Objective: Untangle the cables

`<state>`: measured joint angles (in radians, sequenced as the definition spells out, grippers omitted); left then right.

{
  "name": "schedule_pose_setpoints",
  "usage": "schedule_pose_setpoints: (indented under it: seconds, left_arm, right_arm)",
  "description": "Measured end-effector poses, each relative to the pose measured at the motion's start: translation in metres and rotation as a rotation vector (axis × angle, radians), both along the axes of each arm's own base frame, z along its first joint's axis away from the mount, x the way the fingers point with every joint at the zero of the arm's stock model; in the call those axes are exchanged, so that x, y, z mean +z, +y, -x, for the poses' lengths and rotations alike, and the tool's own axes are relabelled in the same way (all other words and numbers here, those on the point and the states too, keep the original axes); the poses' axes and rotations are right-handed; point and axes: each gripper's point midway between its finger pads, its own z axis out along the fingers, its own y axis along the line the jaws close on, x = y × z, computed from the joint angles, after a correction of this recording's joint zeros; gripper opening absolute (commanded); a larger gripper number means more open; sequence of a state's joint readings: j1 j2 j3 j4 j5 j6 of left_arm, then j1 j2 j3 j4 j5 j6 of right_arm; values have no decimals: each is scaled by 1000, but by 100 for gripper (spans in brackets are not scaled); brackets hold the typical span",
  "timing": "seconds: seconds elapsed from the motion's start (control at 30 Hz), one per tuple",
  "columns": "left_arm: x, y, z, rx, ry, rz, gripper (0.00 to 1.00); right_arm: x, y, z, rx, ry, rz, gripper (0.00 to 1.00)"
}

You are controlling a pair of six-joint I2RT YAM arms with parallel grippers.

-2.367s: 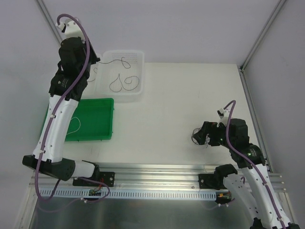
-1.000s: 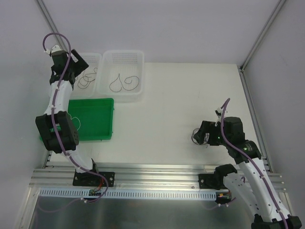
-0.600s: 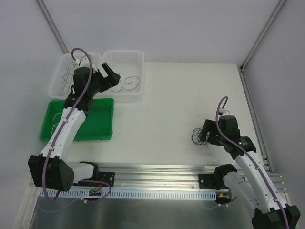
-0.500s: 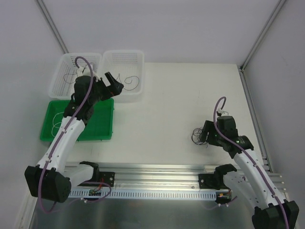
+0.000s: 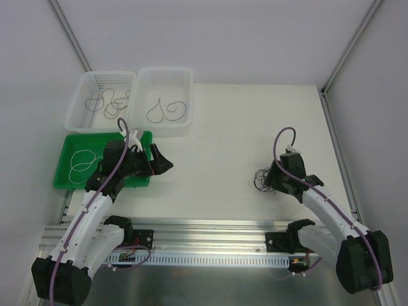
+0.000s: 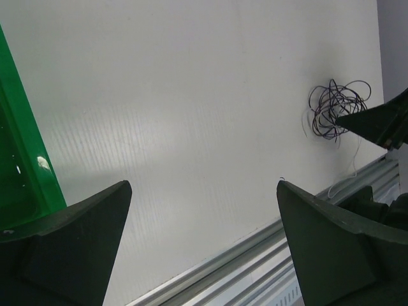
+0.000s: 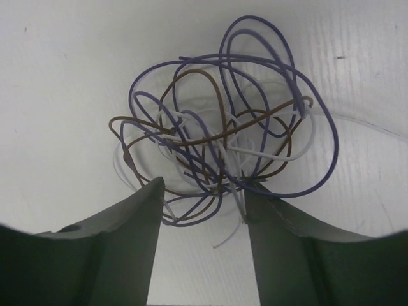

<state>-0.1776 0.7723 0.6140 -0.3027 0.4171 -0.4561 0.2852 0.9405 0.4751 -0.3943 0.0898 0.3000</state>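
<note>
Several cables (image 5: 164,109) lie sorted in baskets (image 5: 167,69) and tray (image 5: 108,134); tangle (image 7: 217,153) remains. Left gripper (image 6: 203,186) fully open, empty; right gripper (image 7: 203,188) half-open, straddling tangle's edge.

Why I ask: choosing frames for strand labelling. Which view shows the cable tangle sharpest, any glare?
Right wrist: cable tangle sharp, colours distinct, right tool's fingers soft. Left wrist: tangle small, glare spot on green tray. Top external: even light, tangle tiny.

The right gripper (image 7: 204,185) partly hides the cables' (image 7: 217,137) nearest loops.
</note>
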Motion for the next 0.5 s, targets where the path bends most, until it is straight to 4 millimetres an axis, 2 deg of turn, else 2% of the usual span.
schedule_pose_setpoints:
  seconds: [0.07,0.1,0.17,0.2,0.27,0.3,0.4,0.47,0.5]
  left_arm:
    - [-2,-2,4,-13,14,6,99]
    - [-2,-3,4,-18,14,9,99]
    - [-1,-4,5,-26,13,12,99]
    - [-1,-4,5,-29,13,14,99]
    - [-1,-5,6,-35,13,17,99]
    - [-1,-5,7,-39,13,20,99]
    - [1,-6,7,-42,7,21,99]
    - [2,-6,8,-44,-2,20,99]
    - [3,-5,8,-45,-6,19,99]
  right_arm:
    - [-3,5,-7,7,-8,-6,48]
    - [-4,8,-9,16,-9,-6,39]
    - [-7,16,-10,50,-4,-1,29]
    - [-9,23,-10,79,2,3,20]
    - [-6,36,-9,137,1,13,11]
    - [-3,44,-10,173,-4,16,4]
    - [23,73,-19,278,-56,9,1]
    - [51,95,-31,345,-123,-5,1]
    - [72,106,-38,386,-163,-6,1]
